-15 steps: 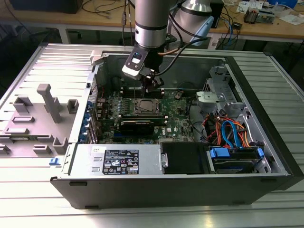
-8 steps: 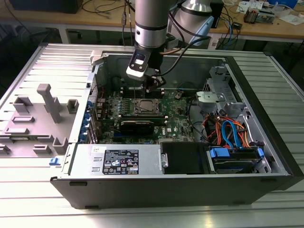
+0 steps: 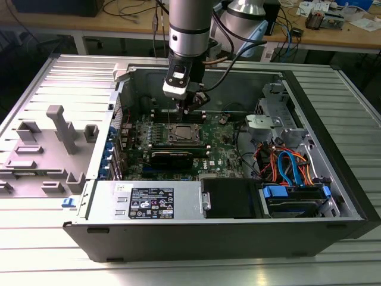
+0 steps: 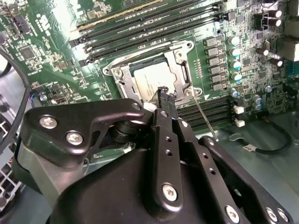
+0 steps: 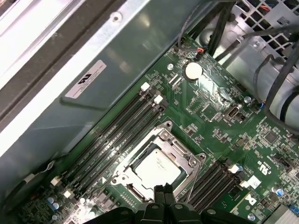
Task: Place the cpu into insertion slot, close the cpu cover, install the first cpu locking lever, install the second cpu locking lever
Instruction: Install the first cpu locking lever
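Cpu (image 5: 156, 169) lay in the slot (image 3: 183, 134) at the centre of the exterior view, under the lowered cover (image 5: 183, 154), as we saw in both wrist views. We found the tool (image 5: 163, 189) narrow, fingertips pressed together, just above the cover's edge. One thin lever (image 4: 204, 116) stood slanted beside the slot, close to the tool's tip.

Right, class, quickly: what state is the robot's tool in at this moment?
Tool: closed, fingertips together, holding nothing, close beside the seated cpu.
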You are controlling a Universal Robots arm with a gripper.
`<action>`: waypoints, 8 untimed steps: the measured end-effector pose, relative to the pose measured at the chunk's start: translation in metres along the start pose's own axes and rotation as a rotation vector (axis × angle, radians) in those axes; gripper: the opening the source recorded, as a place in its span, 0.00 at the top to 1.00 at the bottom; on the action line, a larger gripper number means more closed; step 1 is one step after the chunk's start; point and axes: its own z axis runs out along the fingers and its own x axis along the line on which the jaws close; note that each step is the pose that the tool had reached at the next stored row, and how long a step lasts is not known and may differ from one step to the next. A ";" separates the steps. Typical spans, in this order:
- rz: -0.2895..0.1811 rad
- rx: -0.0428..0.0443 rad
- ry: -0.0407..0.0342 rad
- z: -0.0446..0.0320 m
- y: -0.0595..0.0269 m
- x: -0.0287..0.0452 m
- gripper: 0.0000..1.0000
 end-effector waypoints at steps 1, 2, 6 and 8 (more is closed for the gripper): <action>-0.007 -0.0002 0.0000 -0.0007 0.0000 0.0000 0.89; -0.015 -0.0004 0.0000 -0.0011 0.0000 0.0000 0.89; -0.087 -0.0015 -0.0006 -0.0012 0.0001 -0.0001 0.89; -0.126 -0.0020 -0.0011 -0.0012 0.0001 -0.0001 0.89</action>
